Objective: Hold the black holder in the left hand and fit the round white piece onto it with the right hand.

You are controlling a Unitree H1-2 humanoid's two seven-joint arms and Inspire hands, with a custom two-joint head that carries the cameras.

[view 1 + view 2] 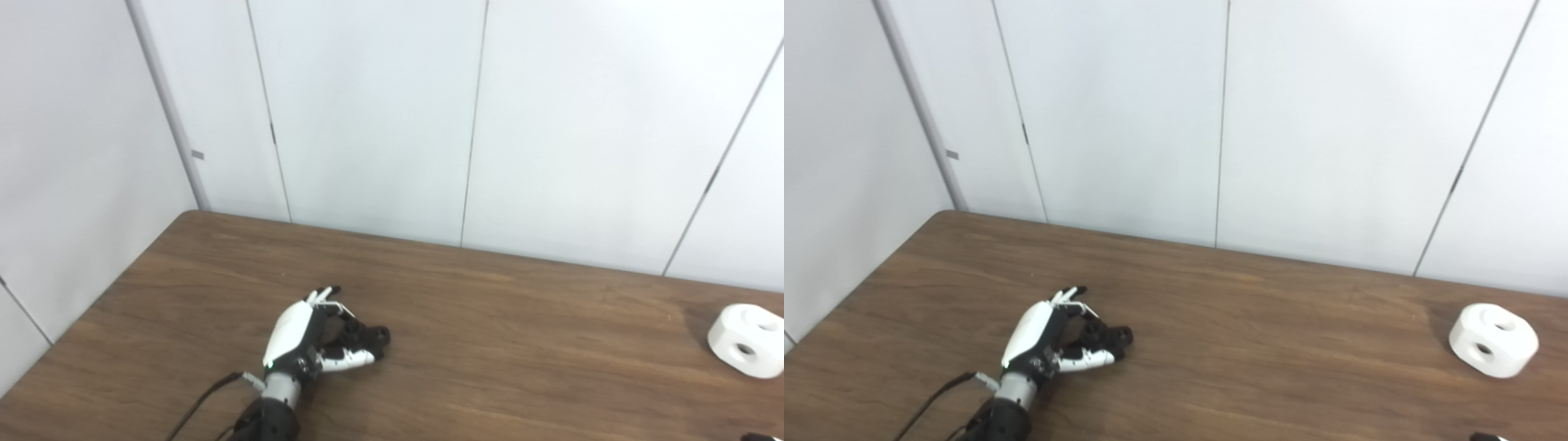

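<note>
The black holder (362, 335) lies on the brown wood table (490, 367), near my side, and my left hand (306, 337) is curled around it. Only a small tip of my right hand is in sight. The round white piece (1493, 340) sits far off to the right. White wall panels (392, 122) stand behind the table.

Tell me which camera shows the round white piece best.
The right eye view: the round white piece sits whole on the table, both holes visible. In the left eye view it lies at the right edge, slightly cut off.
</note>
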